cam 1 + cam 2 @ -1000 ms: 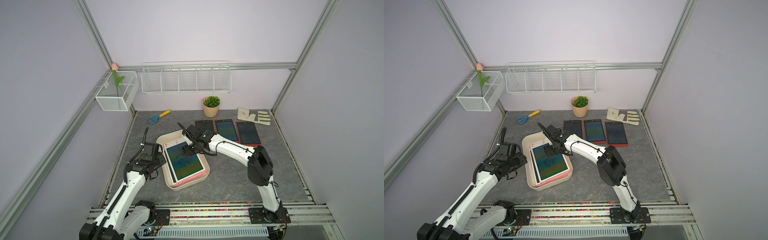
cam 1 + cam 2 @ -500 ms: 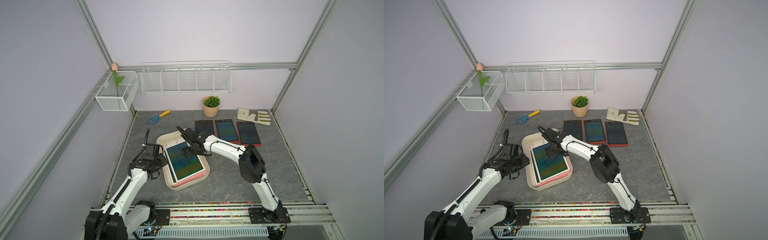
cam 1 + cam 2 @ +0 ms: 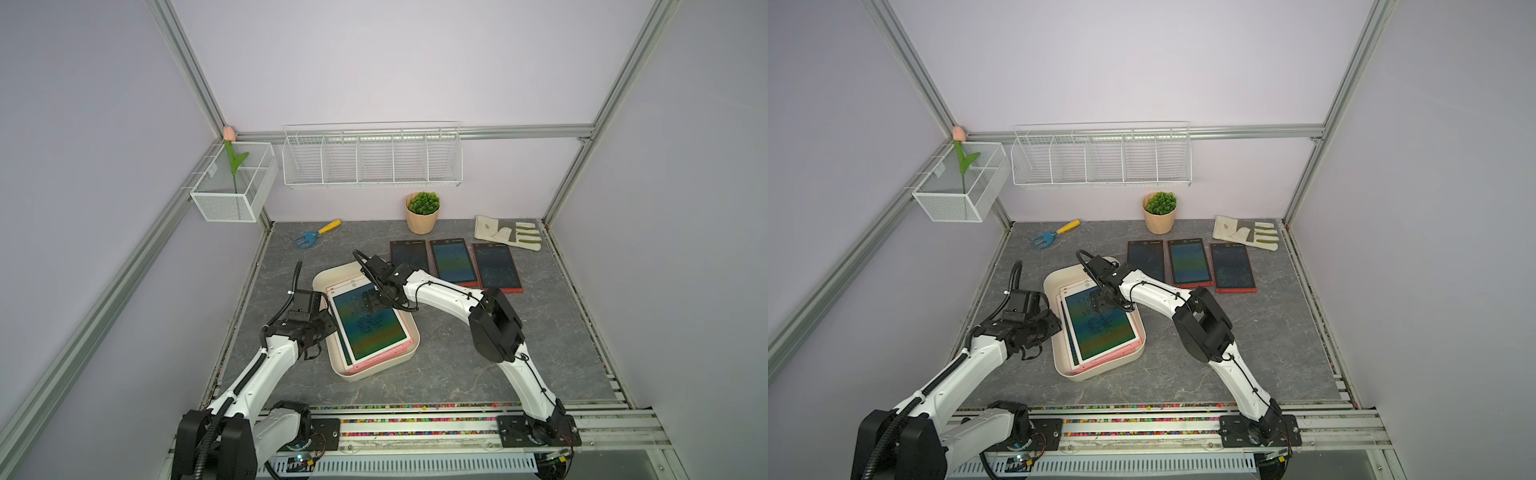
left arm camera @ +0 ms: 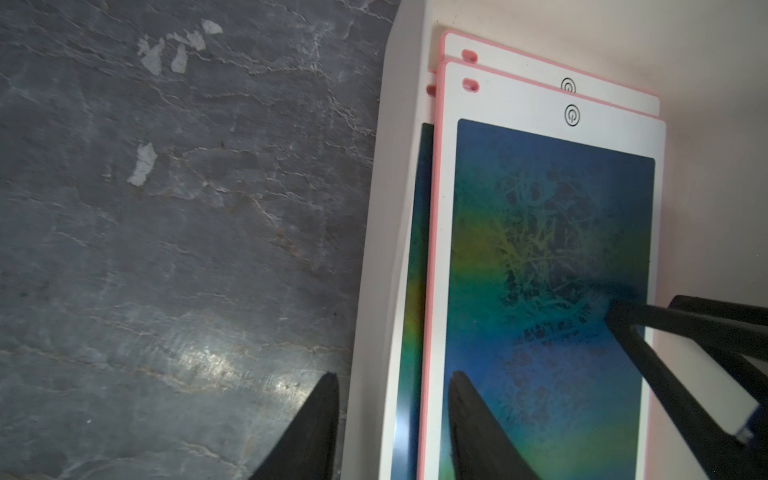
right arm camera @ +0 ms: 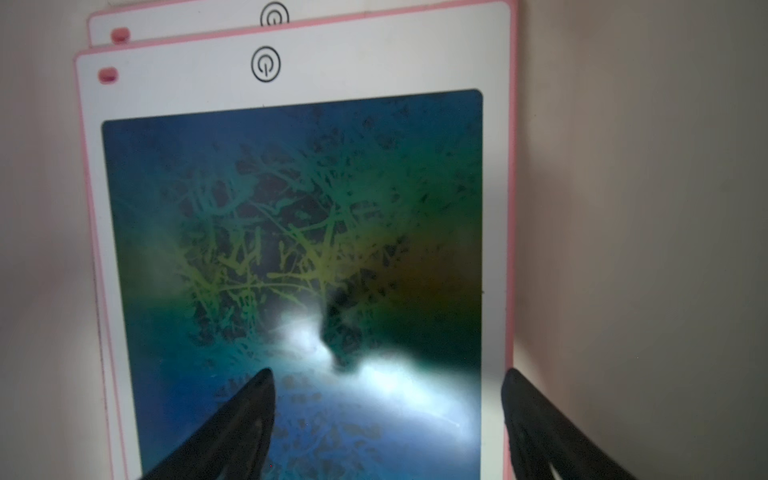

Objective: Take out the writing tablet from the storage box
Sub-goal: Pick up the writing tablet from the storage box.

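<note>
The storage box [image 3: 376, 371] [image 3: 1098, 372] is a cream-white bin in mid-table holding stacked writing tablets with white faces and pink edges. The top tablet [image 3: 370, 328] [image 3: 1100, 328] [image 4: 540, 228] [image 5: 291, 208] shows a blue-green screen. My left gripper [image 3: 328, 318] [image 3: 1057, 322] [image 4: 394, 376] is open and straddles the box's left wall [image 4: 386, 208]: one finger over the table, the other over the top tablet's screen. My right gripper [image 3: 372, 301] [image 3: 1098, 303] [image 5: 387, 372] is open above the tablet's right edge, one finger over the screen, the other between tablet and box wall [image 5: 623, 208].
Three red-framed tablets [image 3: 453, 262] lie side by side behind the box on the right. Along the back are a potted plant [image 3: 422, 212], a work glove [image 3: 507, 232] and a blue hand rake [image 3: 318, 235]. A wire rack [image 3: 372, 158] and a mesh basket [image 3: 232, 183] hang on the walls.
My left gripper moved down at the box's left wall and its jaws narrowed a little. My right gripper's jaws spread wider over the tablet while that arm's elbow swung left.
</note>
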Robot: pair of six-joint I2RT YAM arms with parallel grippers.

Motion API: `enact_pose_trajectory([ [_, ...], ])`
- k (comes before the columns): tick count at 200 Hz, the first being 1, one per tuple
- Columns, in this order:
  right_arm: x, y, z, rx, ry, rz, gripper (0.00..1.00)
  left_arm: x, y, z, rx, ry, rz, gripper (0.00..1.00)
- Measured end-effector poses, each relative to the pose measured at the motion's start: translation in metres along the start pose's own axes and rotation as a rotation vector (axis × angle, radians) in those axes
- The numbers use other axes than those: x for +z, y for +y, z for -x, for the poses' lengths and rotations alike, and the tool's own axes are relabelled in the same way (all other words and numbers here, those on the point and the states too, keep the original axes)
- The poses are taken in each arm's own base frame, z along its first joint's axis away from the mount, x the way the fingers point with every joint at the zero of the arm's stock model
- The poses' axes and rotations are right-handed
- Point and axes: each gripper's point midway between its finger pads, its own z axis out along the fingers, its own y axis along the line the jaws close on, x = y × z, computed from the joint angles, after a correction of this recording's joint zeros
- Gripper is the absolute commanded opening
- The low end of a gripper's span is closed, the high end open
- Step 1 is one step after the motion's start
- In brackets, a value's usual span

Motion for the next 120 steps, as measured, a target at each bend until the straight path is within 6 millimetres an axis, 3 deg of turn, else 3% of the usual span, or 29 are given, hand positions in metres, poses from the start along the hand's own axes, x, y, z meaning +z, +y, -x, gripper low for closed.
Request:
enact_pose_trajectory([
  [120,0.023,-0.01,0.004,0.023,-0.037,-0.081,0.86,0.012,0.005,-0.002,-0.003,0.022,0.022,0.37],
])
